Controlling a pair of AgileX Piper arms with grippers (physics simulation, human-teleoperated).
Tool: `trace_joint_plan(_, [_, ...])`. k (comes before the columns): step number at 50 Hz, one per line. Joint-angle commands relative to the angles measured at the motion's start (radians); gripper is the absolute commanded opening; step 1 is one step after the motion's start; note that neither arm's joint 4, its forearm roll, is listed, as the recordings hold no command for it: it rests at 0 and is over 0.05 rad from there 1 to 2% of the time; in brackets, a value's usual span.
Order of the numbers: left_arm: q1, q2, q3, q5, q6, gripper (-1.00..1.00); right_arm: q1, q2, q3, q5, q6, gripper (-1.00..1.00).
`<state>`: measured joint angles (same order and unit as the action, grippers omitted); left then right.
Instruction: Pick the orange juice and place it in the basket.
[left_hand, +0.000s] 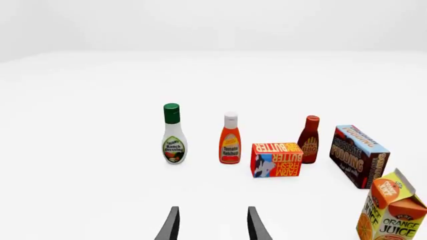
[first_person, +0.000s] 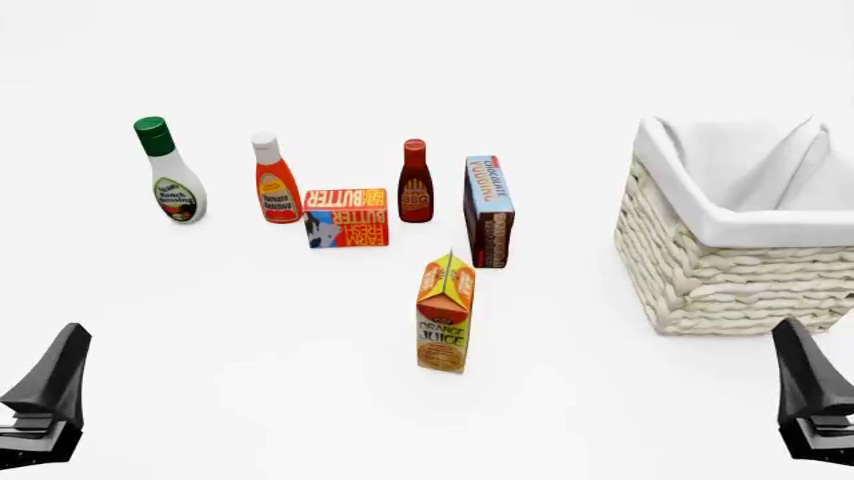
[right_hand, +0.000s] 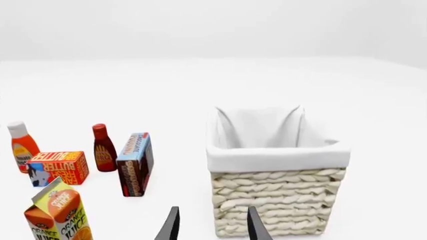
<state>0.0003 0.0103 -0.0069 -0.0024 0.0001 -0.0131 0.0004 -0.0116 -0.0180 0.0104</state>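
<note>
"ORANGE JUICE" carton upright near "BUTTER" box; both claws spread, empty.

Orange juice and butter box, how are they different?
The orange juice has a pointed gable top; the butter box is flat-topped. The juice stands tall and alone, nearest the arms; the butter box is wide and low, among the bottles further back. Both are orange cartons with big lettering.
</note>
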Motion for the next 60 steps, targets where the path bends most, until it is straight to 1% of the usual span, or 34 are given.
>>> trace_joint_plan(1, [0.0, -0.001, -0.001, 0.002, 0.0, 1.0, 0.004, 0.0, -0.021, 0.011, 0.006, 1.0])
trace_joint_plan(4, [0.0, -0.002, -0.001, 0.003, 0.0, 1.0, 0.01, 0.0, -0.044, 0.03, 0.024, 1.0])
trace_joint_plan(6, [0.0, -0.002, -0.001, 0.003, 0.0, 1.0, 0.01, 0.001, -0.062, 0.057, 0.019, 1.0])
trace_joint_plan(7, [0.0, -0.003, -0.001, 0.003, 0.0, 1.0, 0.017, 0.001, -0.068, 0.064, 0.034, 1.0])
trace_joint_plan(8, [0.0, -0.003, -0.001, 0.003, 0.0, 1.0, 0.02, 0.0, -0.078, 0.056, 0.063, 1.0])
trace_joint_plan(11, [0.0, -0.003, 0.0, 0.004, 0.0, 1.0, 0.028, 0.001, -0.095, 0.09, 0.098, 1.0])
trace_joint_plan(15, [0.0, -0.004, -0.001, 0.004, 0.0, 1.0, 0.044, 0.006, -0.095, 0.108, 0.169, 1.0])
trace_joint_plan(16, [0.0, -0.004, -0.001, 0.004, 0.0, 1.0, 0.055, 0.007, -0.099, 0.107, 0.178, 1.0])
trace_joint_plan(18, [0.0, -0.004, -0.001, 0.004, 0.0, 1.0, 0.062, 0.025, -0.105, 0.112, 0.174, 1.0])
trace_joint_plan(19, [0.0, -0.004, -0.001, 0.005, 0.0, 1.0, 0.065, 0.019, -0.105, 0.112, 0.205, 1.0])
trace_joint_plan(20, [0.0, -0.004, -0.001, 0.005, 0.0, 1.0, 0.065, 0.018, -0.105, 0.112, 0.205, 1.0])
trace_joint_plan(21, [0.0, -0.004, -0.001, 0.005, 0.0, 1.0, 0.078, 0.018, -0.109, 0.114, 0.228, 1.0])
trace_joint_plan(22, [0.0, -0.004, -0.001, 0.005, 0.0, 1.0, 0.08, 0.042, -0.117, 0.109, 0.219, 1.0])
trace_joint_plan(24, [0.0, -0.005, -0.001, 0.005, 0.0, 1.0, 0.088, 0.072, -0.12, 0.093, 0.225, 1.0])
trace_joint_plan(26, [0.0, -0.005, -0.001, 0.005, 0.0, 1.0, 0.102, 0.071, -0.13, 0.088, 0.258, 1.0])
trace_joint_plan(27, [0.0, -0.005, -0.001, 0.006, 0.0, 1.0, 0.113, 0.118, -0.145, 0.07, 0.266, 1.0])
trace_joint_plan(28, [0.0, -0.005, -0.001, 0.006, 0.0, 1.0, 0.113, 0.119, -0.145, 0.069, 0.266, 1.0])
trace_joint_plan(31, [0.0, -0.005, -0.001, 0.006, 0.0, 1.0, 0.122, 0.119, -0.163, 0.066, 0.308, 1.0])
trace_joint_plan(33, [0.0, -0.005, -0.002, 0.006, 0.0, 1.0, 0.138, 0.176, -0.192, 0.053, 0.319, 1.0])
trace_joint_plan(34, [0.0, -0.005, -0.002, 0.006, 0.0, 1.0, 0.138, 0.177, -0.192, 0.052, 0.319, 1.0])
trace_joint_plan(35, [0.0, -0.005, -0.002, 0.006, 0.0, 1.0, 0.156, 0.21, -0.206, 0.041, 0.358, 1.0])
trace_joint_plan(36, [0.0, -0.005, -0.002, 0.006, 0.0, 1.0, 0.156, 0.211, -0.206, 0.04, 0.358, 1.0])
trace_joint_plan(38, [0.0, -0.005, -0.002, 0.006, 0.0, 1.0, 0.153, 0.225, -0.239, 0.064, 0.348, 1.0])
trace_joint_plan(39, [0.0, -0.005, -0.002, 0.006, 0.0, 1.0, 0.163, 0.24, -0.258, 0.075, 0.369, 1.0])
trace_joint_plan(41, [0.0, -0.005, -0.001, 0.006, 0.0, 1.0, 0.167, 0.244, -0.29, 0.1, 0.372, 1.0])
trace_joint_plan(46, [0.0, -0.005, -0.001, 0.005, 0.0, 1.0, 0.166, 0.284, -0.359, 0.138, 0.412, 1.0])
trace_joint_plan(47, [0.0, -0.005, -0.001, 0.005, 0.0, 1.0, 0.165, 0.282, -0.366, 0.139, 0.434, 1.0])
trace_joint_plan(48, [0.0, -0.005, -0.001, 0.005, 0.0, 1.0, 0.159, 0.291, -0.374, 0.143, 0.437, 1.0])
trace_joint_plan(49, [0.0, -0.005, -0.001, 0.005, 0.0, 1.0, 0.143, 0.299, -0.372, 0.137, 0.462, 1.0])
trace_joint_plan(50, [0.0, -0.005, -0.001, 0.005, 0.001, 1.0, 0.159, 0.308, -0.371, 0.117, 0.489, 1.0])
trace_joint_plan(51, [0.0, -0.005, -0.001, 0.005, 0.0, 1.0, 0.145, 0.308, -0.376, 0.113, 0.5, 1.0])
trace_joint_plan(53, [0.0, -0.005, -0.001, 0.005, 0.0, 1.0, 0.174, 0.396, -0.396, 0.097, 0.507, 1.0])
trace_joint_plan(56, [0.0, -0.005, -0.001, 0.005, 0.0, 1.0, 0.211, 0.46, -0.427, 0.08, 0.511, 1.0])
trace_joint_plan(60, [0.0, -0.005, -0.001, 0.005, 0.0, 1.0, 0.196, 0.482, -0.452, 0.086, 0.529, 1.0])
